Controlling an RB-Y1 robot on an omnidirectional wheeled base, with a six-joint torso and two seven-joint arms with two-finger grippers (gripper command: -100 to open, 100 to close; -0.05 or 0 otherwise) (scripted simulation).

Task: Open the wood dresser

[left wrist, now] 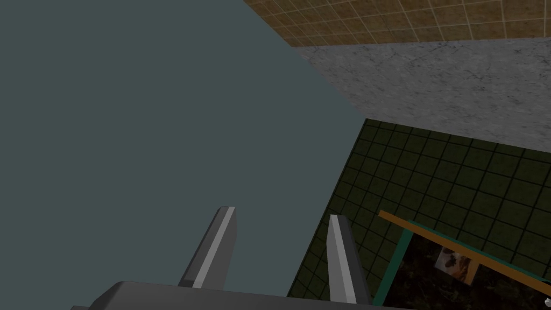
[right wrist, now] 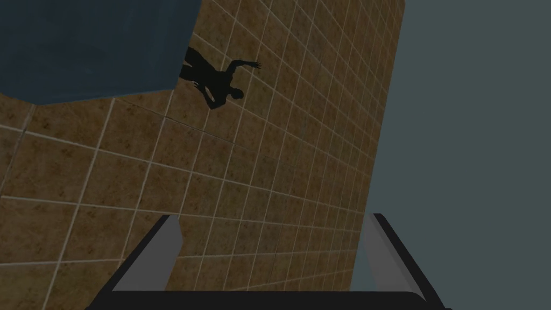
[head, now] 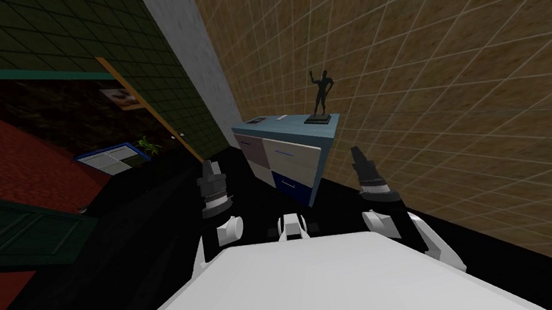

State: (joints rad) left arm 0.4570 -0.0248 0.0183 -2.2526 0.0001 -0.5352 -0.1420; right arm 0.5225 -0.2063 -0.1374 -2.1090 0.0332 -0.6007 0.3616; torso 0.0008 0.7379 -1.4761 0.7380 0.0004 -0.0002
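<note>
short of the dresser (head: 301,163), well apart from it, hang the left gripper (left wrist: 281,215), jaws narrowly parted, and the right gripper (right wrist: 273,218), jaws wide, both empty. a dark statue (head: 320,97) stands on the dresser's top. it looks rigid and heavy; pull a drawer by its slim handle (head: 283,153).

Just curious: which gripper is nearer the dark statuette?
Right. The right gripper hangs short of the dresser end bearing the statuette; the left gripper is off the opposite end.
</note>
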